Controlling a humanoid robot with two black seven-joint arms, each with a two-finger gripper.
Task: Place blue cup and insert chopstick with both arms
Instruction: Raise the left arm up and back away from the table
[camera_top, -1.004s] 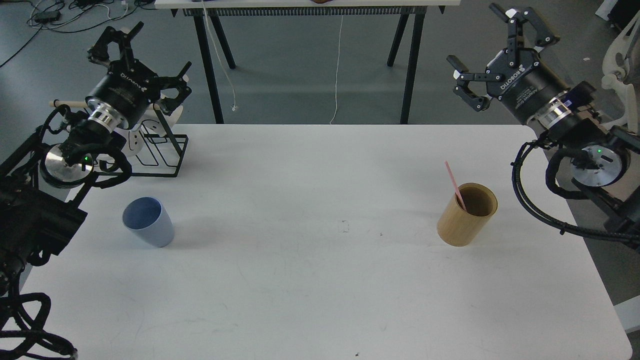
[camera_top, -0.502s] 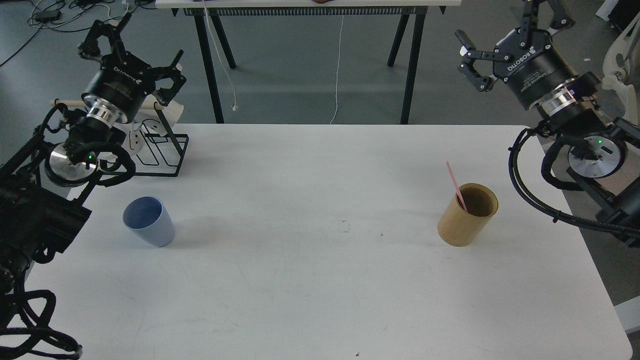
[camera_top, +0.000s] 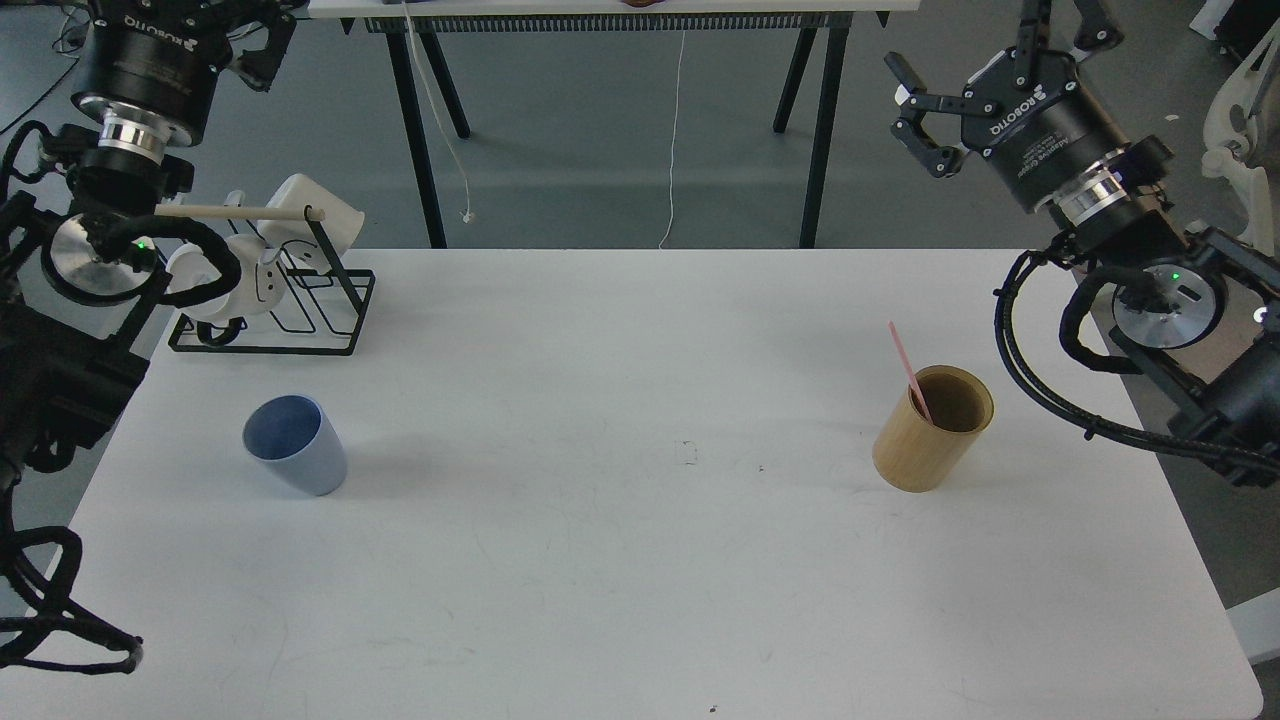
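Nothing grasped yet, so I judge this the very start: both arms are raised and away from the task things. The blue cup (camera_top: 294, 456) stands upright on the left side of the bench (camera_top: 640, 600), empty, apart from everything else. The pink chopstick (camera_top: 911, 371) leans inside the tan bamboo holder (camera_top: 934, 427) on the right side, its top poking out above the rim.

My left gripper (camera_top: 190, 12) is up at the top left corner, mostly cut off by the edge, so I cannot tell how its jaws stand. My right gripper (camera_top: 985, 60) is high at the top right, jaws spread wide, holding nothing, well apart from the holder.

The mug rack (camera_top: 300, 310) with white mugs (camera_top: 322, 222) sits behind the cup, near the left arm.

Next move, as I read it: bring the left arm further up, away from the cup. The right arm should drop over the chopstick's free top end, pinching it without tipping the holder.
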